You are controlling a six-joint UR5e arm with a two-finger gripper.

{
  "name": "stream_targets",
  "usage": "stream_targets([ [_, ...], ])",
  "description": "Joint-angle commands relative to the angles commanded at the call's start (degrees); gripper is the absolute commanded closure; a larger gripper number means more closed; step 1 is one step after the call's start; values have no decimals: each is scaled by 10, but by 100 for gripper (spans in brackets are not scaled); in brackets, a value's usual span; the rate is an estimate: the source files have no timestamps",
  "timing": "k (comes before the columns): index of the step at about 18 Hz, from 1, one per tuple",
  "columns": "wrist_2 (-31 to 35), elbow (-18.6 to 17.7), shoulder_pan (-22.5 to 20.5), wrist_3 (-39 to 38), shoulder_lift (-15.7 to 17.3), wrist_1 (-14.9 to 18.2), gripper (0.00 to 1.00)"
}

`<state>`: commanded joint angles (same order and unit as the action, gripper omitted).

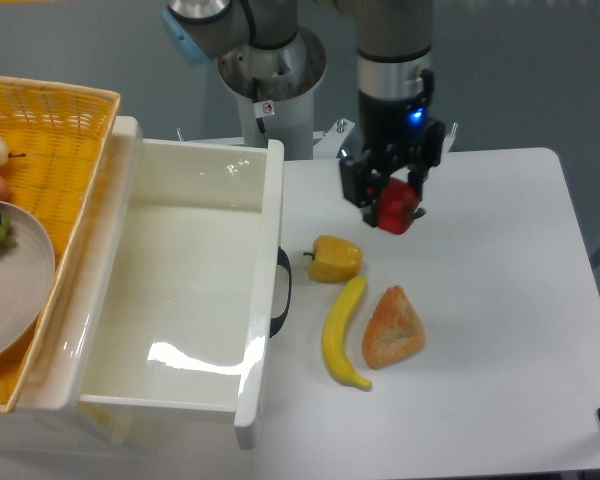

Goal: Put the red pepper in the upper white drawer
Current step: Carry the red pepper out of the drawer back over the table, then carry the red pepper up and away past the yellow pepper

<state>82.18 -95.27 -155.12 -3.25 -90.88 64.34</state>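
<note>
Red pepper (397, 209): glossy, rounded, held off the table (500, 300) between the black fingers of the gripper (391, 198). Fingers closed onto it from either side; the gap between them is just the pepper's width. Only the lower and right part of the pepper shows below the jaws. A small blue light glows on the gripper body above it.

The pepper hangs over bare white tabletop, well to the right of the upper white drawer (130, 300), not above it.

Yellow pepper (335, 259): on the table at about 7 o'clock from the red pepper, near it but apart, stem pointing left.

Banana (341, 334): lies on the table just below the yellow pepper, at roughly 7 o'clock from the red one, its upper tip close to the yellow pepper's base.

Triangular pastry (391, 329): orange-brown, at 6 o'clock from the red pepper, just beside the banana on its right.

Upper white drawer: pulled open, at 8 to 9 o'clock from the pepper, deep and glossy, nothing visible inside. Dark curved handle (281, 292) on the front panel faces the yellow pepper.

Yellow woven basket (50, 130): far left, at 9 o'clock beyond the drawer, holding a grey plate (25, 280) and a few items cut off by the picture's edge.
</note>
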Motion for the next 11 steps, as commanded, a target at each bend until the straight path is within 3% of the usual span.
stream_targets([
  [4, 85, -24, -2, -2, 3, -4, 46],
  [11, 89, -6, -33, -10, -6, 17, 46],
])
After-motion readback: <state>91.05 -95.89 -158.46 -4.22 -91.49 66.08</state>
